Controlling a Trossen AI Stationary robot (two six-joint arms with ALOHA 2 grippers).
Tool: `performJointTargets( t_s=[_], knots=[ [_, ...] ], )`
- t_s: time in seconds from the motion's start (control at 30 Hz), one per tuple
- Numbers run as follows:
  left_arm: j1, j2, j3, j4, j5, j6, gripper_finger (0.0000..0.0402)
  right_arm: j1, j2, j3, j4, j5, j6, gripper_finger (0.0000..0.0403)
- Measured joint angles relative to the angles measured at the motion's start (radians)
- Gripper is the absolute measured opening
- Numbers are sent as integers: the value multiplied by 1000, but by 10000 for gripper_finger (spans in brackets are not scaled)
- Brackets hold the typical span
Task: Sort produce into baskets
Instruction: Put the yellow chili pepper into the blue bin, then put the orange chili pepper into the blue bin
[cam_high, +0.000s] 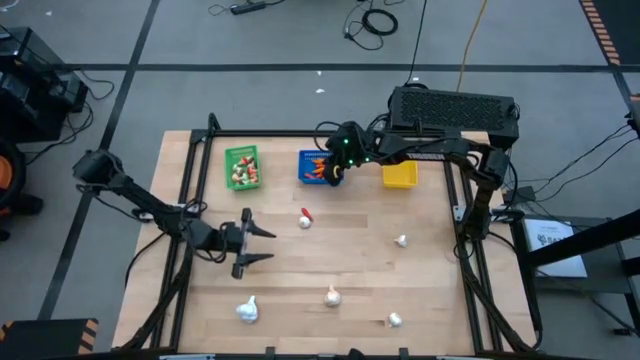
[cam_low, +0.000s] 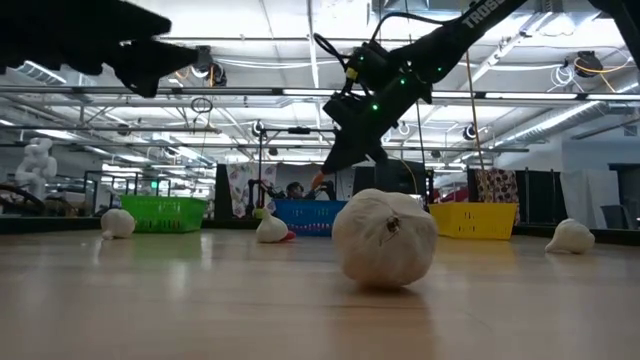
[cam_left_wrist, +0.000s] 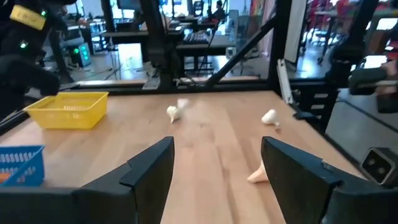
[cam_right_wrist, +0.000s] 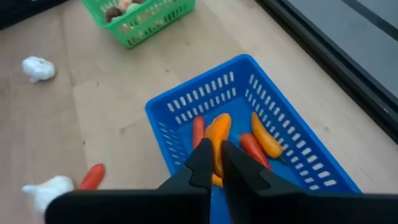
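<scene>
A pale wooden table in a lit workshop, cables on the grey floor behind: my right gripper hangs over the blue slotted plastic basket at the far edge, its fingers nearly together around a slim orange pepper piece, with more red and orange pieces lying in the basket beneath. My left gripper waits over the near-left part of the table, fingers wide and holding nothing. The green plastic basket, already holding small mixed bits, stands to the left of the blue one; the yellow plastic basket to its right looks empty. White garlic-like bulbs lie scattered across the near half of the wood, and one small red piece sits touching a bulb near the middle.

The risk, as I judge it: if my fingers part while the piece hangs near the basket wall, it could tip over the rim onto the table. The round bulbs may roll when nudged, though black rails border the table.

Pale lettering runs along my right arm in the low view, cut off by the picture's edge and too partial to read
</scene>
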Motion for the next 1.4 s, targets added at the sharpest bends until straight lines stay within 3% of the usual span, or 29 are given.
performJointTargets(
  t_s=[0.27, 0.4, 0.83, 1.07, 1.27, 1.4],
  knots=[
    [54, 0, 0, -19, 54, 0, 248, -2, 0, 0, 0, 10, 31, 35],
    [76, 0, 0, -20, 90, -27, 248, -1, 0, 0, 0, 77, 31, 46],
    [81, 0, 0, -24, 95, -53, 248, -2, 0, 0, -3, 83, 34, 90],
    [80, 0, 0, -33, 95, -53, 248, 12, 0, 0, -3, 77, 20, 95],
    [81, 0, 0, -72, 95, -53, 248, 82, 0, 0, -3, -52, -49, 100],
    [81, 0, 0, -80, 95, -53, 248, 182, 1, 0, -3, -35, -59, 106]
  ],
)
